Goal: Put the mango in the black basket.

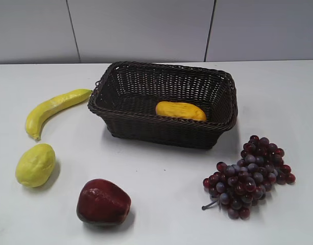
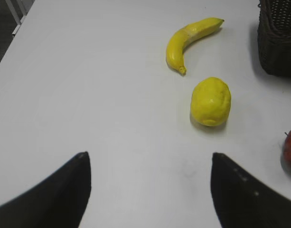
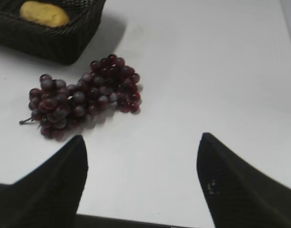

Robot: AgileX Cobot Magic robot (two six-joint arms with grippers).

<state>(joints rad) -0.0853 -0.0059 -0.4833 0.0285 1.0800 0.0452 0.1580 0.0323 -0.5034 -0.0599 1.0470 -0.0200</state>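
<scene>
The orange-yellow mango point(image 1: 181, 111) lies inside the black basket point(image 1: 146, 125), toward its front right side. It also shows in the right wrist view point(image 3: 43, 14), inside the basket point(image 3: 55, 42) at the top left. A corner of the basket shows in the left wrist view point(image 2: 278, 52) at the top right. My left gripper point(image 2: 150, 156) is open and empty above bare table, near the table's left side. My right gripper point(image 3: 141, 140) is open and empty near the table's front edge, below the grapes. Neither gripper shows in the exterior view.
A yellow banana point(image 1: 53, 108) point(image 2: 189, 39) and a paler bumpy lemon-like fruit point(image 1: 35, 165) point(image 2: 211, 101) lie left of the basket. A dark red apple point(image 1: 102, 202) sits at the front. A bunch of purple grapes point(image 1: 250, 176) point(image 3: 83, 97) lies right of the basket.
</scene>
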